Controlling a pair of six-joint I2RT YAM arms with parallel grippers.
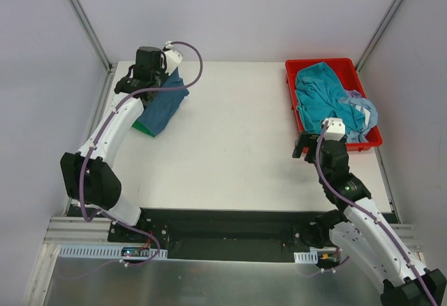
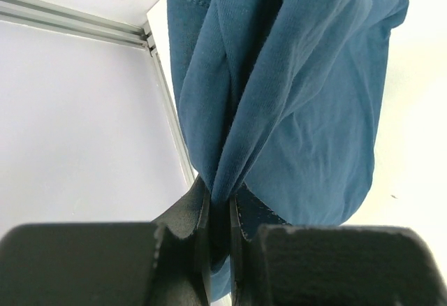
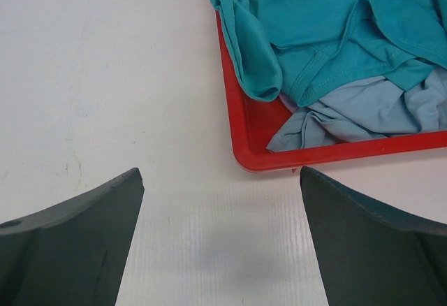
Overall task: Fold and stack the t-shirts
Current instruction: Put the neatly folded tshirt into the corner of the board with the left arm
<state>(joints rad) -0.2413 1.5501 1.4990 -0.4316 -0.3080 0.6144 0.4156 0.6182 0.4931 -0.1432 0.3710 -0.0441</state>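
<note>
My left gripper (image 1: 155, 77) is shut on a fold of the dark navy-blue t-shirt (image 1: 165, 103) at the far left of the table. In the left wrist view the cloth (image 2: 293, 103) hangs bunched from between the fingers (image 2: 187, 215). A bright green t-shirt (image 1: 144, 127) peeks out under its near edge. A teal t-shirt (image 1: 320, 93) and a pale blue t-shirt (image 1: 361, 117) lie crumpled in the red tray (image 1: 328, 64) at the far right. My right gripper (image 1: 307, 145) is open and empty over the table by the tray's near left corner (image 3: 241, 159).
The white table (image 1: 237, 138) ends at a metal frame post (image 1: 84, 19) on the left and another (image 1: 387, 19) on the right. The tray rim (image 3: 335, 156) lies just ahead of my right fingers (image 3: 77, 236).
</note>
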